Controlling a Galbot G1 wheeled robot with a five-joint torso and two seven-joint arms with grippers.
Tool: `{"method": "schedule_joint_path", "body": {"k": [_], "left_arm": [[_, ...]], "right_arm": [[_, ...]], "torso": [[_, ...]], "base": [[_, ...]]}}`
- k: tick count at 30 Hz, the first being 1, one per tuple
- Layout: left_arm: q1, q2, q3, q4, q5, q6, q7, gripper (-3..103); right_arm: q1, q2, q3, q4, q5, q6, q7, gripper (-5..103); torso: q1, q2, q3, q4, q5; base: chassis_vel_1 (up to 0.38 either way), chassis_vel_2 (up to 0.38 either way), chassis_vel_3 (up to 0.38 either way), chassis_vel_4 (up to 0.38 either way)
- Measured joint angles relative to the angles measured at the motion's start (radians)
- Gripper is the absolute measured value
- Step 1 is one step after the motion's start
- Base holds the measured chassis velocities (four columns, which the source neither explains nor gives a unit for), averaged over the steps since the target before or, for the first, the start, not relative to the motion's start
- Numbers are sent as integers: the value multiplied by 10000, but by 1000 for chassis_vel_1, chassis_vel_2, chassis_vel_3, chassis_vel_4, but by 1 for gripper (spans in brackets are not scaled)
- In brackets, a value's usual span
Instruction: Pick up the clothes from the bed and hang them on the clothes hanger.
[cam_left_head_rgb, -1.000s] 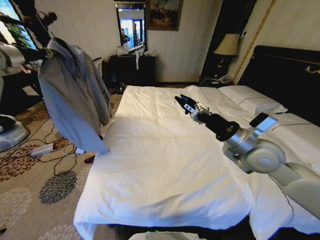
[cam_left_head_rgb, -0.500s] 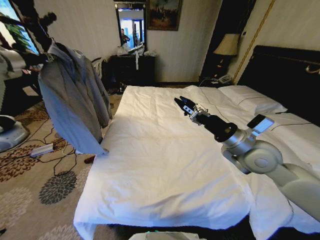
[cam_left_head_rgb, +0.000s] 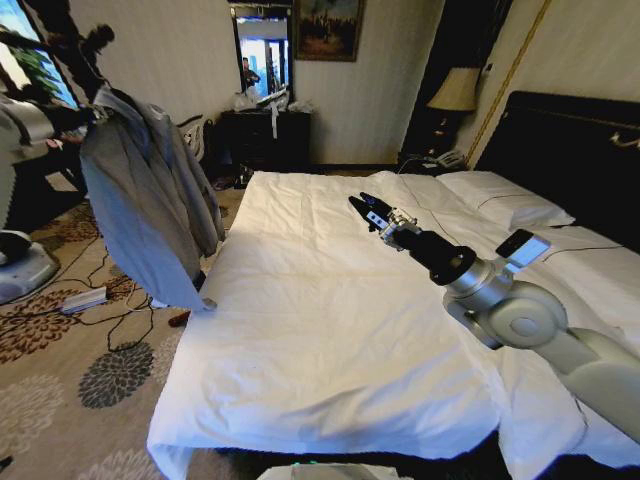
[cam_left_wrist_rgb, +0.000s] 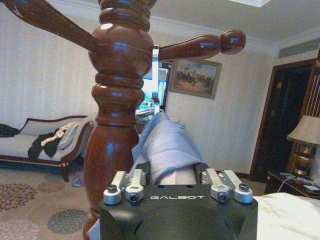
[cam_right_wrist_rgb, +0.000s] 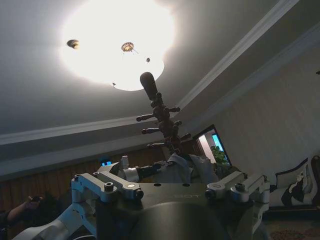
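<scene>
The clothes (cam_left_head_rgb: 150, 200), a pale blue-grey shirt, hang full length beside the bed's left edge, against a dark wooden coat stand (cam_left_head_rgb: 70, 50). In the left wrist view the clothes hanger's silvery hook (cam_left_wrist_rgb: 156, 75) rises by the stand's post (cam_left_wrist_rgb: 117, 115), and shirt fabric (cam_left_wrist_rgb: 165, 145) is bunched in my left gripper (cam_left_wrist_rgb: 167, 172), which is partly open and opening around it near the collar. My right gripper (cam_left_head_rgb: 360, 205) hovers open over the middle of the bed (cam_left_head_rgb: 320, 330), holding nothing. Its wrist camera looks up at the stand (cam_right_wrist_rgb: 162, 117) and the shirt (cam_right_wrist_rgb: 182, 167).
White pillows (cam_left_head_rgb: 500, 195) and a dark headboard (cam_left_head_rgb: 570, 150) lie at the right. A dark dresser (cam_left_head_rgb: 265, 135) stands at the back, with a lamp (cam_left_head_rgb: 457, 90) on a bedside table. Cables (cam_left_head_rgb: 90, 300) trail over the patterned carpet under the shirt.
The shirt has swung slightly and its lower hem has drawn a little away from the bed edge. My left arm has barely moved at the picture's left edge. The right arm has barely moved.
</scene>
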Motion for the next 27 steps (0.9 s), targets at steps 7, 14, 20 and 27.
{"method": "schedule_joint_path", "body": {"k": [7, 14, 20, 27], "left_arm": [[560, 345, -503, -595, 101, 10, -184, 74], [1759, 1009, -1598, -1740, 163, 95, -365, 94], [2673, 1656, -2265, -2519, 37, 23, -535, 100], [4278, 3038, -3321, -4475, -1488, -1567, -363, 100]], "right_arm": [[-103, 47, -3, -9, -62, 0, 2, 100], [-138, 84, -2, -34, -117, -5, 6, 100], [-110, 105, -83, -64, -134, -13, 9, 100], [-128, 194, -124, -249, -602, 203, 252, 100]], "torso": [[0, 0, 0, 1, 1], [0, 0, 0, 1, 0], [0, 1, -1, 2, -1], [-1, 1, -1, 10, 0]], "base": [[0, 0, 0, 0], [0, 0, 0, 0], [0, 0, 0, 0], [0, 0, 0, 0]]}}
